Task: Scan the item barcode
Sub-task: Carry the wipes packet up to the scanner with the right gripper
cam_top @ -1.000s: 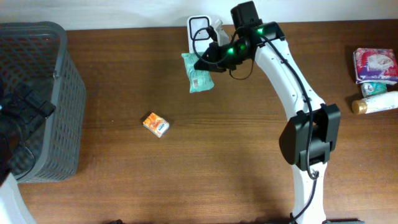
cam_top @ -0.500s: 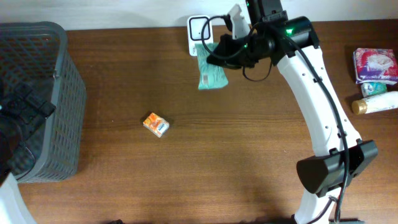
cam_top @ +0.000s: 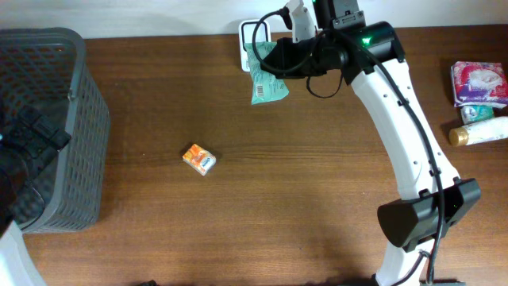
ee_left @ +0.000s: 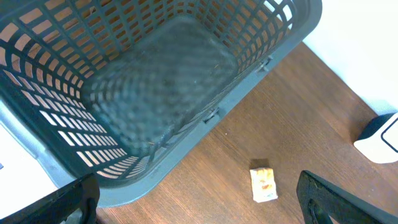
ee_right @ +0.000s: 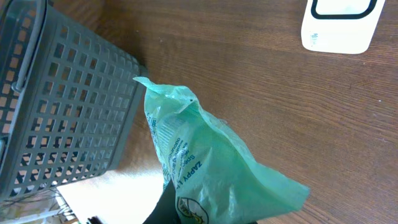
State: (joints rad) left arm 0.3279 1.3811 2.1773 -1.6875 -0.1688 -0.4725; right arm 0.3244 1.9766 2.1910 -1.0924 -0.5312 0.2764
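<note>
Found the right gripper [cam_top: 279, 60] clenched on the upper end of a green plastic packet [cam_top: 267, 82], at the top centre of the overhead view. Saw the packet hanging from that grip, crumpled, with a white printed label near its lower end. In the right wrist view, noted only a dark wedge of finger [ee_right: 165, 206] at the bottom edge, with the packet [ee_right: 205, 168] filling the lower middle of the frame, small print running along its face.

Spotted a white scanner [cam_top: 250, 38] with a black looped outline at the far edge of the wooden table [cam_top: 302, 199], just left of the gripper and partly covered by the top of the packet in the overhead view. Placed it at the upper right of the right wrist view [ee_right: 341, 22], apart from the packet there.

Saw a small orange box [cam_top: 199, 159] lying flat on the wood left of centre, well apart from the packet.

Found the left gripper [ee_left: 196, 202] released, its dark fingers [ee_left: 68, 200] spread toward the two lower corners of the left wrist view, above the rim of a grey mesh basket [ee_left: 205, 118] at the left edge of the table.

Noted a pink and white pack [cam_top: 479, 82] and a white bottle [cam_top: 482, 131] at the right edge of the overhead view.
</note>
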